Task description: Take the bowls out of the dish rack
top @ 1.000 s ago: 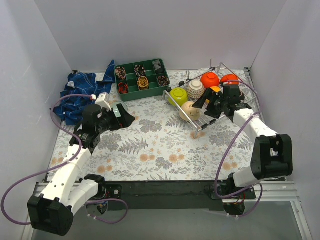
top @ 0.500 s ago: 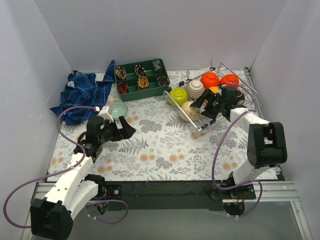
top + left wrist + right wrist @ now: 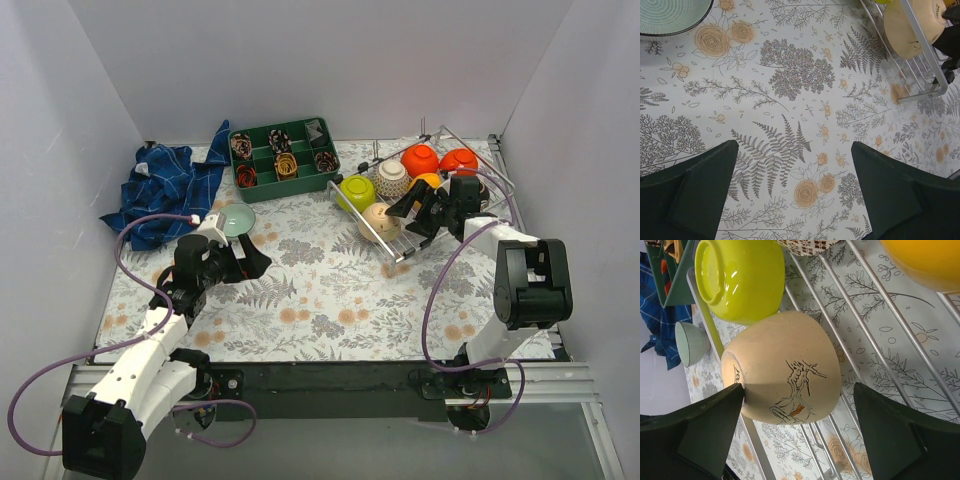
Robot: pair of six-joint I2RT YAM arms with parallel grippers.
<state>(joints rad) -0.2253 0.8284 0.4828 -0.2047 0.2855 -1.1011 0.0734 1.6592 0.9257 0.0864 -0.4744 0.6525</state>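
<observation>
The silver wire dish rack (image 3: 492,165) stands at the back right. It holds a lime green bowl (image 3: 357,190), a beige bowl (image 3: 377,218), a white dotted bowl (image 3: 392,178), two red-orange bowls (image 3: 420,158) and a yellow-orange bowl (image 3: 428,181). A pale mint bowl (image 3: 236,218) sits on the table left of centre. My right gripper (image 3: 800,435) is open over the rack bars (image 3: 890,330), its jaws straddling the near end of the beige bowl (image 3: 785,370), one finger at its rim. My left gripper (image 3: 795,190) is open above bare tablecloth, with the mint bowl (image 3: 670,15) ahead to its left.
A green compartment tray (image 3: 283,158) with small items stands at the back centre. A blue cloth (image 3: 165,190) lies crumpled at the back left. White walls close in the left, back and right sides. The rack's corner (image 3: 930,90) shows ahead of my left gripper.
My left gripper has drawn back toward the near side, leaving the mint bowl standing on the table. My right gripper has shifted slightly over the rack by the beige bowl.
</observation>
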